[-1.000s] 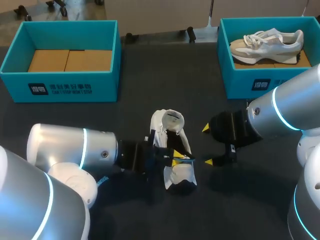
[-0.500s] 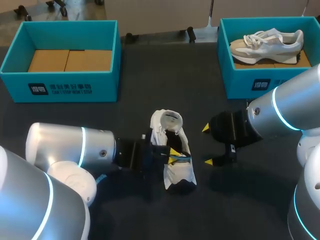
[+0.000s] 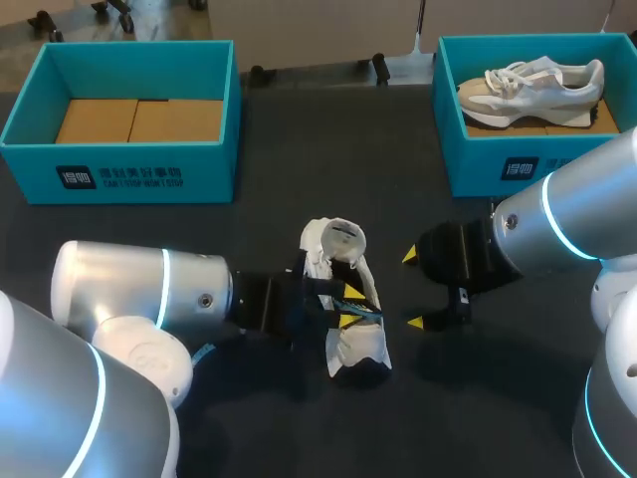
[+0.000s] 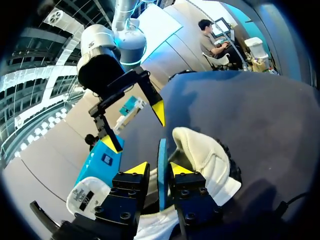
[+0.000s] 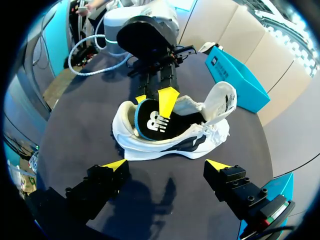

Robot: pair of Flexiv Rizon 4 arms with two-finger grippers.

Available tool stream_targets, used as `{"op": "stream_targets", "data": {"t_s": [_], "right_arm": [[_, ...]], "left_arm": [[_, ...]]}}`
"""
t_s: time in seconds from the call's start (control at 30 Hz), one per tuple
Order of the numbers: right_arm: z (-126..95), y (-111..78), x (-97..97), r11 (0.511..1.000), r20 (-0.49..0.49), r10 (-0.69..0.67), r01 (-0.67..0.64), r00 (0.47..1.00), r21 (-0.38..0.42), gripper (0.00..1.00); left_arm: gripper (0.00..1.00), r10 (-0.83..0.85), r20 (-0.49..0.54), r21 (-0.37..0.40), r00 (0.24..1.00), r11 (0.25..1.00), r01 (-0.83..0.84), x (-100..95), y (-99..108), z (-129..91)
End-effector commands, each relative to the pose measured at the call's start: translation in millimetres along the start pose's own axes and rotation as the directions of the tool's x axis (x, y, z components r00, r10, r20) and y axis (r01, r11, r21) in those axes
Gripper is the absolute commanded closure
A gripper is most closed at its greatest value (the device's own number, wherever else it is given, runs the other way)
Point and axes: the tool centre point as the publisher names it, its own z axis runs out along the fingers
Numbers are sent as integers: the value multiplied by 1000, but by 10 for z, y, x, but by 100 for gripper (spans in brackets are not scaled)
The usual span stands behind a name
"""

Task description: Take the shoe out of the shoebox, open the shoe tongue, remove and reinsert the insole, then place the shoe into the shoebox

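- By our read, we were on the insole step (lifting it out or sliding it back in, we honestly couldn't tell). The left gripper (image 3: pixel 349 307) was pinched on the insole (image 5: pixel 156 122) at the heel end of the shoe (image 3: pixel 360 344).
- The right gripper (image 3: pixel 413 289) hovered wide open just beside the shoe, touching nothing.
- The next move probably called for the right gripper to steady the shoe so the insole wouldn't drag it around.
- The shoe was white and sat on the dark table (image 3: pixel 299 149) between both grippers, outside the empty shoebox (image 3: pixel 139 174). Its tongue (image 5: pixel 223 100) was flipped open, and the dark, blue-edged insole sat partly raised.
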Motion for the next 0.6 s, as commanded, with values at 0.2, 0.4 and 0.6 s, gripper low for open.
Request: {"op": "stream_targets", "data": {"t_s": [0.2, 0.4, 0.6], "right_arm": [[3, -5, 10, 1000, 1, -1, 1, 1000, -2, 0], [3, -5, 10, 1000, 1, -1, 1, 1000, -2, 0], [3, -5, 10, 1000, 1, -1, 1, 1000, -2, 0]], "left_arm": [[75, -14, 8, 25, 1000, 1000, 14, 19, -124, -44], [95, -26, -10, 30, 1000, 999, 26, 102, -155, -29], [100, -23, -22, 16, 999, 1000, 23, 178, -73, -15]]}}
